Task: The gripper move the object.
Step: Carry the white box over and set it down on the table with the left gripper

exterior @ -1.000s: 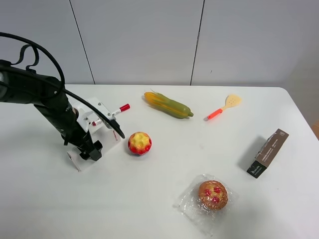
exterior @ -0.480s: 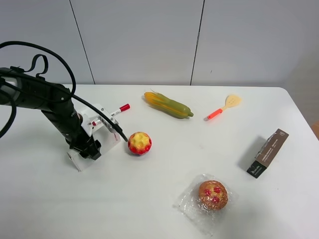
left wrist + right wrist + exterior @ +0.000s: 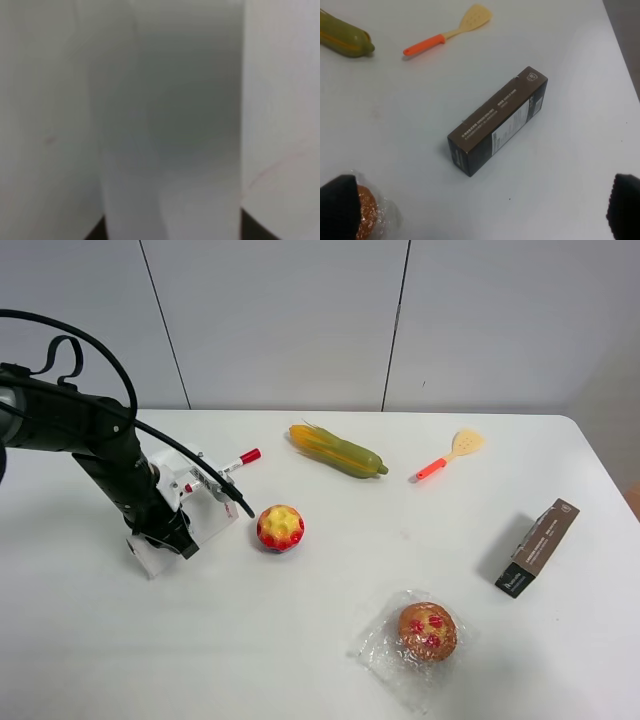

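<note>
The left gripper is down at the white carton at the table's left, just beside a red-and-yellow ball. Its jaw spread cannot be told. The right gripper gapes wide.

A green-and-yellow corn cob lay toward the back of the white table, with an orange-handled yellow spatula near it. A red-and-yellow ball sat mid-table. A plastic-wrapped muffin lay nearer the front and a dark brown box lay toward the right edge.
</note>
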Available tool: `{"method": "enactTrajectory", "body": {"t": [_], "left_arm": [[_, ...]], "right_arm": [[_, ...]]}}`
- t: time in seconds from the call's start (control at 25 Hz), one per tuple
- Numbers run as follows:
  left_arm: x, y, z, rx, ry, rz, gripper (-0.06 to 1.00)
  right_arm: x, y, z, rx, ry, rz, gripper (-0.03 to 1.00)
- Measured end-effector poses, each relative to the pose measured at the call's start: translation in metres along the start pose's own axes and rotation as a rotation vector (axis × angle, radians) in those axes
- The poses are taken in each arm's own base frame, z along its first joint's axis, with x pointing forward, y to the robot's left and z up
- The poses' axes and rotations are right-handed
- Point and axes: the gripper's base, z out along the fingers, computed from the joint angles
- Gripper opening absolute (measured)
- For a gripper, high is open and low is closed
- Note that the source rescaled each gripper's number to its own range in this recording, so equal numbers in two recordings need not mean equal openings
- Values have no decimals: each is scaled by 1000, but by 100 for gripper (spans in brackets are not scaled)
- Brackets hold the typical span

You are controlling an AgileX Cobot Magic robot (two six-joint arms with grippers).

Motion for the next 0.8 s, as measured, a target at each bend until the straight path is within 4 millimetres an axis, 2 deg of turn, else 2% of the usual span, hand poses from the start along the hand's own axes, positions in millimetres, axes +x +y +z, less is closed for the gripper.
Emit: {"method": "enactTrajectory", "body": {"t": [0.2, 0.4, 0.64, 0.8], "left_arm": [[0, -2, -25, -9, -31, -5, 0], [-5, -4, -60, -1, -40, -11, 0], [-39, 5, -112, -5, -74, 17, 0], [-66, -2, -146, -35, -170, 68, 0]], "right_arm": [[0, 0, 0, 0, 0, 0, 100], [0, 0, 0, 0, 0, 0, 100], [0, 0, 0, 0, 0, 0, 100], [0, 0, 0, 0, 0, 0, 100]]}}
